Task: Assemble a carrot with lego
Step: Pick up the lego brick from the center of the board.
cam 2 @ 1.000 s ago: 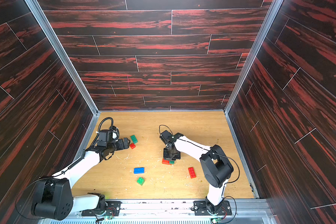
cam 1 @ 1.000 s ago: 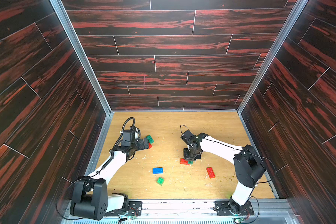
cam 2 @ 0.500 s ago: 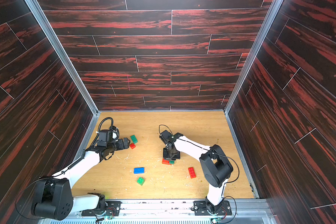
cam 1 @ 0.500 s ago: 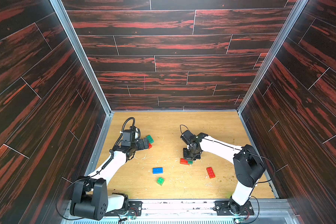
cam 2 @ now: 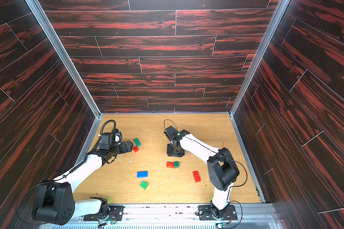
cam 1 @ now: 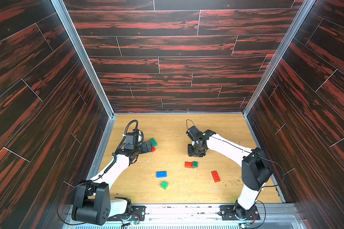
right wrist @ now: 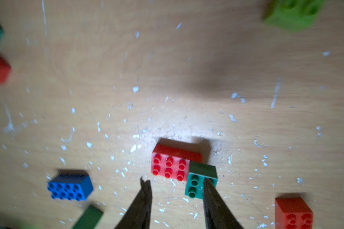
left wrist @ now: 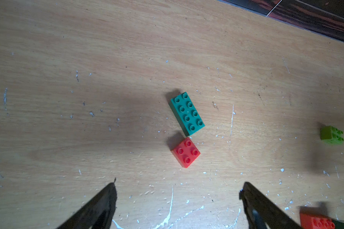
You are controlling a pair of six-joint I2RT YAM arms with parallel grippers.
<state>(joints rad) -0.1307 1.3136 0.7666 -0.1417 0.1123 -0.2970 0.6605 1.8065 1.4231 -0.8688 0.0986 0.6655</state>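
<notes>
Since a second ago the right end effector point(cam 1: 196, 153) has been lifted off the red-and-teal pair point(cam 1: 191, 164) and drawn toward the far side. Its jaws are now parted moderately with nothing between them. The pair is left lying near the middle of the worktop point(cam 1: 216, 126), its long axis left to right and its teal end to the right.

In the right wrist view, the teal piece is seen seated over one end of the red brick point(right wrist: 173, 166), and one finger point(right wrist: 213, 198) overlaps it in the picture. Both top views show the end effector standing clear of the pair point(cam 2: 172, 164).

The left end effector point(cam 1: 149, 145) is held wide and empty at the far left. Just beside it lie a long teal brick point(cam 1: 153, 142), slanted from far left to near right, and a small red brick point(cam 1: 153, 149); the two are shown whole in the left wrist and top right views.

A lime brick point(left wrist: 331, 135) is made out only in the wrist views. Nearer lie a blue brick point(cam 1: 161, 174), long axis left to right, a small green brick point(cam 1: 164, 185) and a long red brick point(cam 1: 215, 176), pointing roughly near to far.
</notes>
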